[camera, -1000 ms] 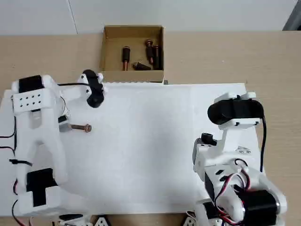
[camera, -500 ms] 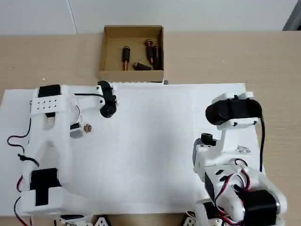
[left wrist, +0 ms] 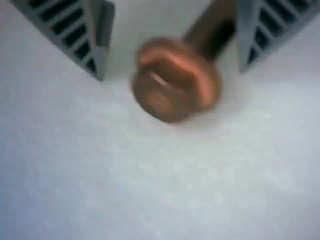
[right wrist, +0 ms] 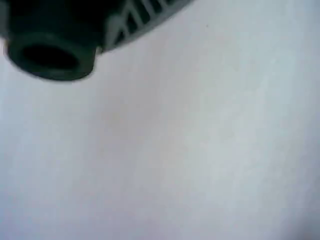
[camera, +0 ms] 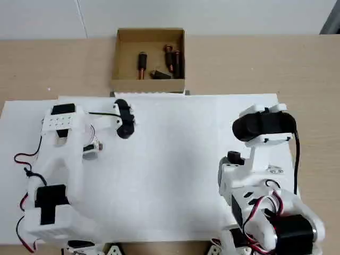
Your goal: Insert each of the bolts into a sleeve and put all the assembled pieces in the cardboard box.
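Boxed: several assembled pieces (camera: 142, 64), brown cardboard box (camera: 114, 58).
Left gripper (left wrist: 172, 60): I see it open astride copper hex bolt (left wrist: 175, 85).
Right gripper (right wrist: 95, 35): clasps black tubular sleeve (right wrist: 50, 57).

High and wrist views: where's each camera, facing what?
High view: fixed above the wooden table, looking down on the white sheet, brown cardboard box and both white arms.
Left wrist view: on the left arm, facing down between the open left gripper's grey ribbed fingers at the copper hex-head bolt.
Right wrist view: on the right arm, facing the sheet past the right gripper holding a black tubular sleeve.
Shared: high and left wrist views both show the bolt.
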Available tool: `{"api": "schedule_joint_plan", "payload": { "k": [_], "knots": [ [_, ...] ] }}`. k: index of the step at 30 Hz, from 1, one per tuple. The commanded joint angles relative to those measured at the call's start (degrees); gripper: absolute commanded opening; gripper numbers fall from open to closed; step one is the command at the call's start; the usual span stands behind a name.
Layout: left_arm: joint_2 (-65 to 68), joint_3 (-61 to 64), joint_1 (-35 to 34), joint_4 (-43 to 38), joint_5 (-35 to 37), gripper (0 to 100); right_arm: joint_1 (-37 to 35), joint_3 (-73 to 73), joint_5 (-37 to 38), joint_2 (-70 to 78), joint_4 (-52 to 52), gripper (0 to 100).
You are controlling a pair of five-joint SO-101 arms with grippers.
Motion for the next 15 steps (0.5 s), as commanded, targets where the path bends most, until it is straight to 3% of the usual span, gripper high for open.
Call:
{"api": "schedule_joint_plan", "payload": {
  "k": [1, 7, 15],
  "knots": [
    [0.18, -0.13, 0.88, -1.76, -8.88, 14, 0.48, -0.26, 0.7, 0.4, 0.13, 0.2],
    [0.09, -0.22, 1.49, -1.67, -8.88, 0, 0.48, -0.26, 0.7, 0.4, -0.04, 0.2],
    [0.09, -8.22, 1.76, 5.8, -8.88, 1, 0.48, -0.35, 0.7, 0.31, -0.13, 0.2]
  ]
}}
